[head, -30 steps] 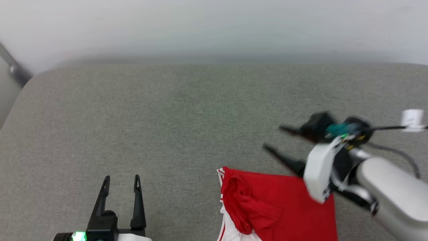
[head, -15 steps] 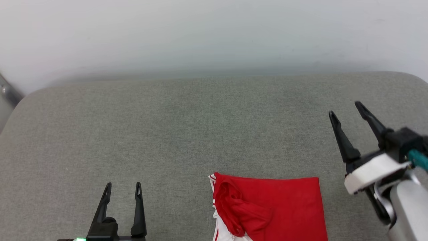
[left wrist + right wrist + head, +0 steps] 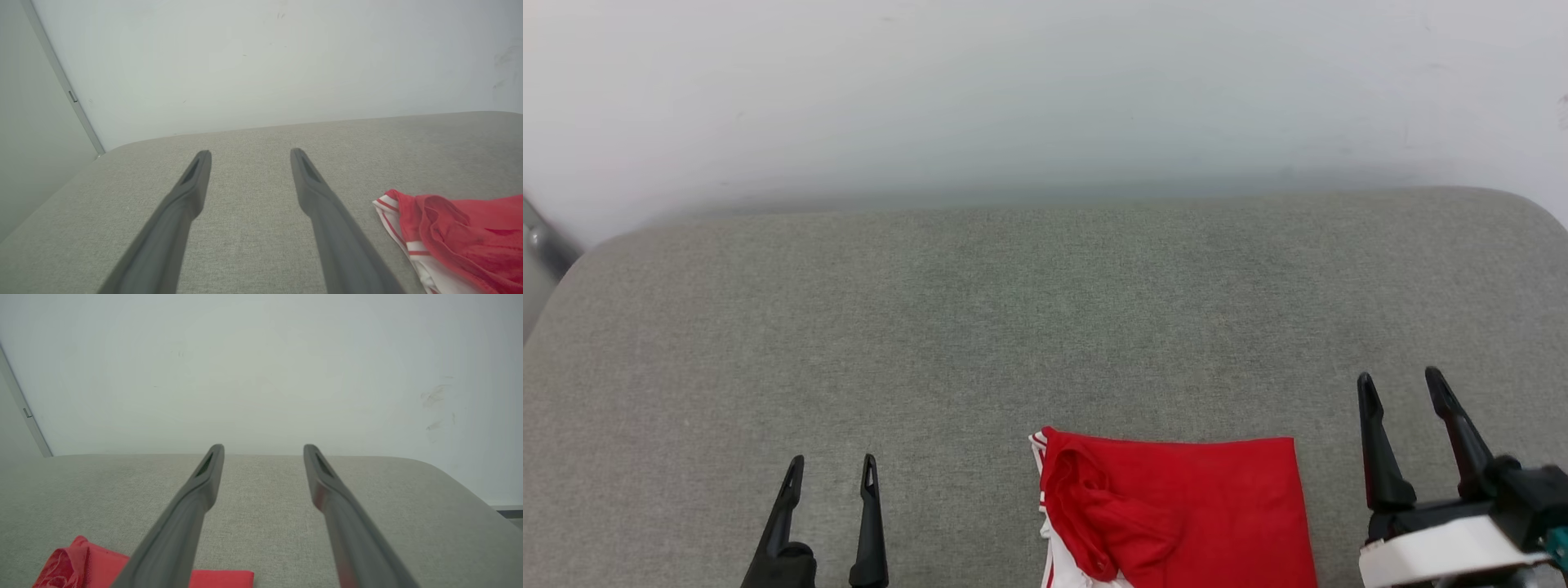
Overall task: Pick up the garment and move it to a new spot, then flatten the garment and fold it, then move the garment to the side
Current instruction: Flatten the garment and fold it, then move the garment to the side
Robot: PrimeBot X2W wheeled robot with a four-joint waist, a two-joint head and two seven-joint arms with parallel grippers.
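- Red cloth makes up the visible face of the garment (image 3: 1201, 506), which lies folded into a flat block with square far corners on the grey surface (image 3: 1013, 327).
- Position: near edge of the surface, between the two grippers, closer to the right one and touching neither.
- Orientation: the straight far edge runs left to right. The end with the bunched red fold and the red-white striped trim points to the robot's left; the plain, smooth end points to its right. The near part is cut off by the edge of the head view, so the long axis cannot be settled.
- Texture: smooth and matte on the flat panel, creased and rumpled at the left end, with white cloth showing beneath the trim (image 3: 470, 228) (image 3: 90, 565).
- Surface: woven grey upholstery, fine-grained, padded in look, with rounded corners; it ends at a pale, plain wall (image 3: 1045, 98).
- Left gripper (image 3: 833, 462) (image 3: 249, 153): long dark tapered fingers spread apart, holding nothing, over bare fabric.
- Right gripper (image 3: 1398, 377) (image 3: 263, 447): fingers likewise spread, empty, just beside the garment's right edge.
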